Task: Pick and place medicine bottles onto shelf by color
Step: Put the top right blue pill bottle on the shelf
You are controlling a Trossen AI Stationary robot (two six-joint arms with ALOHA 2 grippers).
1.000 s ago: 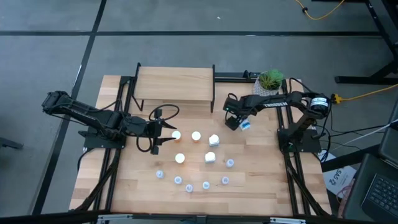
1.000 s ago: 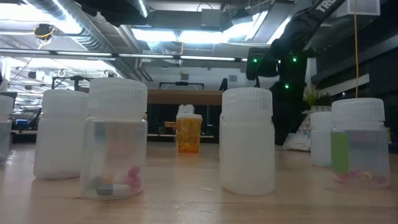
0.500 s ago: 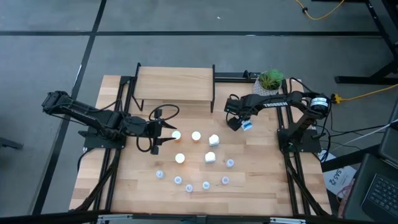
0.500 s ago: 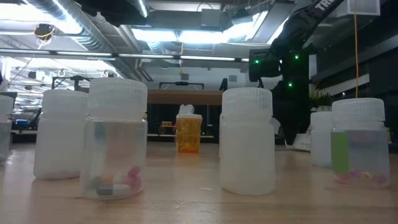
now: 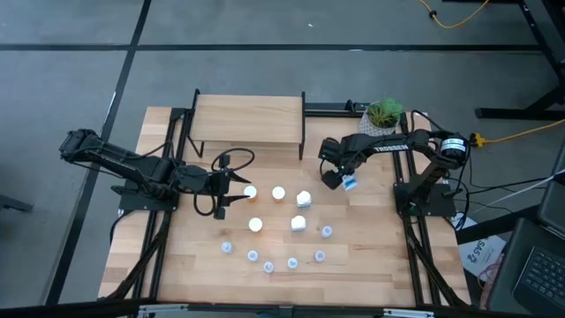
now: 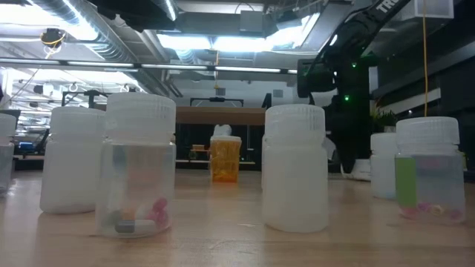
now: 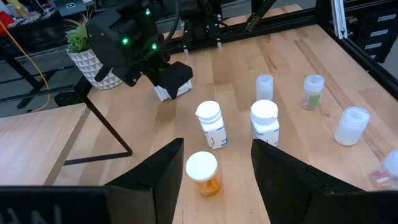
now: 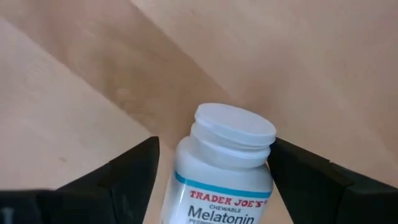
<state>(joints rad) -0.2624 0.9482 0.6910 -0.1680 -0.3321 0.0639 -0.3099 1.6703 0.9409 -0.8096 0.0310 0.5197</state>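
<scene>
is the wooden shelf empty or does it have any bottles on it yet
Empty. From above, the small light-wood shelf on black legs shows a bare top, with no bottles on it.

Grey floor (image 5: 71,79), bright ceiling lights (image 6: 245,43)

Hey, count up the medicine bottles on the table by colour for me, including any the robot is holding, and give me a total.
Orange bottles: 3
White bottles: 3, counting the white bottle between the open fingers of the right end effector
Pale-blue vials: 6
Total: 12
</scene>
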